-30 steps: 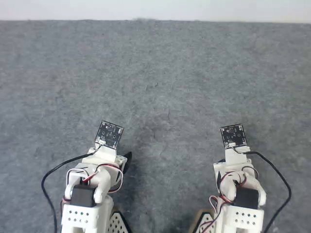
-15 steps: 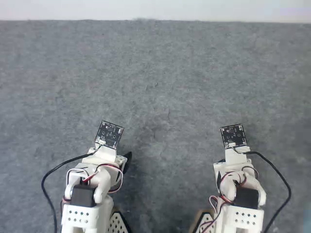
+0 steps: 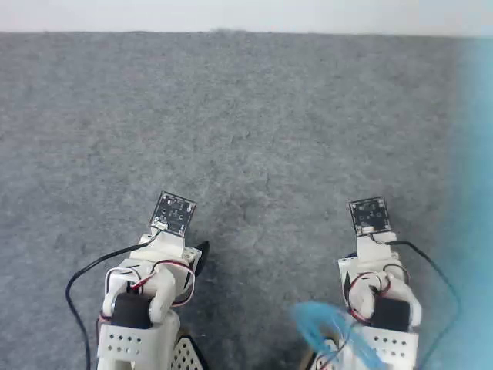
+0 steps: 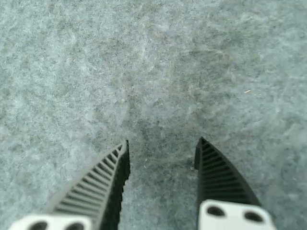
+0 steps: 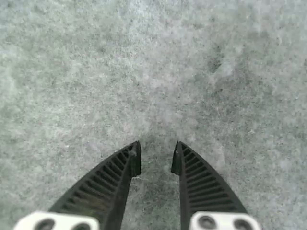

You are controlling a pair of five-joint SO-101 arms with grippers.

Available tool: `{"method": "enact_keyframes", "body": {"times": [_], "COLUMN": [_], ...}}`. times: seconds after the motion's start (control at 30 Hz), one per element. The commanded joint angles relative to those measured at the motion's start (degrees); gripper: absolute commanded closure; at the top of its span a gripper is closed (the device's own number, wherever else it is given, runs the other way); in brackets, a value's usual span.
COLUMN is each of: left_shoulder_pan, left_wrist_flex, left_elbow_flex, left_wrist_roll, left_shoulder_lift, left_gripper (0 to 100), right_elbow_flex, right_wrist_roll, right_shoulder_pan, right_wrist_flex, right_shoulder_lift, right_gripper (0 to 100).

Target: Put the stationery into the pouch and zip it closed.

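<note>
My left gripper [image 4: 162, 149] hangs just above bare grey felt [image 4: 153, 62], its fingers well apart with nothing between them. In the high view it sits at the near left [image 3: 197, 259], tucked under its wrist camera board. My right gripper [image 5: 156, 157] is also low over the felt, fingers a small gap apart and empty. A blurred, see-through light-blue shape [image 3: 322, 328] smears across the right arm's base [image 3: 381, 308] at the near edge. A pale blue haze [image 3: 476, 193] covers the right side of the high view. What the blue shape is cannot be told.
The grey felt mat [image 3: 254, 123] stretches from the arms to a pale wall strip [image 3: 246, 15] at the far edge. Black cables [image 3: 77, 285] loop beside each arm's base.
A blurred light-blue shape has come in at the near right over the right arm's base, and a blue haze now covers the right edge. Neither arm has moved.
</note>
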Motion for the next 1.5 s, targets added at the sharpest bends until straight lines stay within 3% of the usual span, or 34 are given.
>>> {"method": "enact_keyframes", "body": {"times": [0.0, 0.6, 0.9, 1.47], "left_shoulder_pan": [-0.26, -0.26, -0.26, -0.35], "left_wrist_flex": [0.26, 0.26, 0.26, 0.26], "left_elbow_flex": [-0.75, -0.75, -0.75, -0.75], "left_wrist_roll": [-0.18, -0.18, -0.18, -0.09], "left_shoulder_lift": [-1.58, -1.58, -1.58, -1.58], "left_gripper": [79, 79, 79, 79], "right_elbow_flex": [0.97, 0.97, 0.97, 0.97], "right_wrist_roll": [-0.44, -0.44, -0.44, -0.44], "right_shoulder_pan": [0.22, -0.13, -13.32, -19.65], "right_wrist_flex": [0.48, 0.48, 0.48, 0.48], "right_shoulder_lift": [-0.48, -0.66, -0.57, -0.48], "right_gripper": [86.8, 86.8, 86.8, 86.8]}}
